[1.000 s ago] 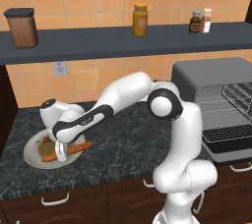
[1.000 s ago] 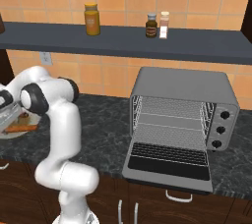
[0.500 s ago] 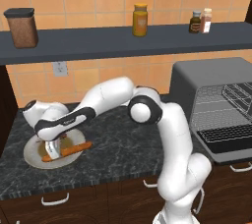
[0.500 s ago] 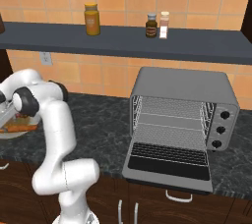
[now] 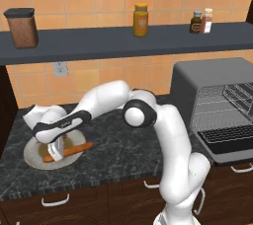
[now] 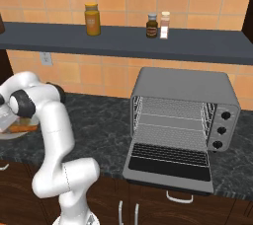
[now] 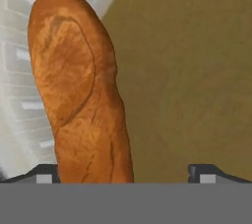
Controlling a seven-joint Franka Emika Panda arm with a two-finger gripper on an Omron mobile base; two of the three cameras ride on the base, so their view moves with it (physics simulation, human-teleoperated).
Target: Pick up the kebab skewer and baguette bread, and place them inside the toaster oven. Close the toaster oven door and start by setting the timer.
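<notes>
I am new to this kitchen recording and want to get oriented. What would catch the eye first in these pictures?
First the white arm, stretched far left across the dark counter, its open pincer down over a plate with a long orange-brown baguette. In the hand view the baguette lies close by one fingertip. On the right stands the grey toaster oven, its door folded down and wire racks bare.

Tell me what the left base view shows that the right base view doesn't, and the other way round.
Left base view alone: a dark-lidded canister on the shelf's left end, and the whole plate with the tool open over the baguette. Right base view alone: the toaster oven from the front, with its three knobs and its door folded down. Both: the yellow jar and two small bottles on the shelf.
</notes>
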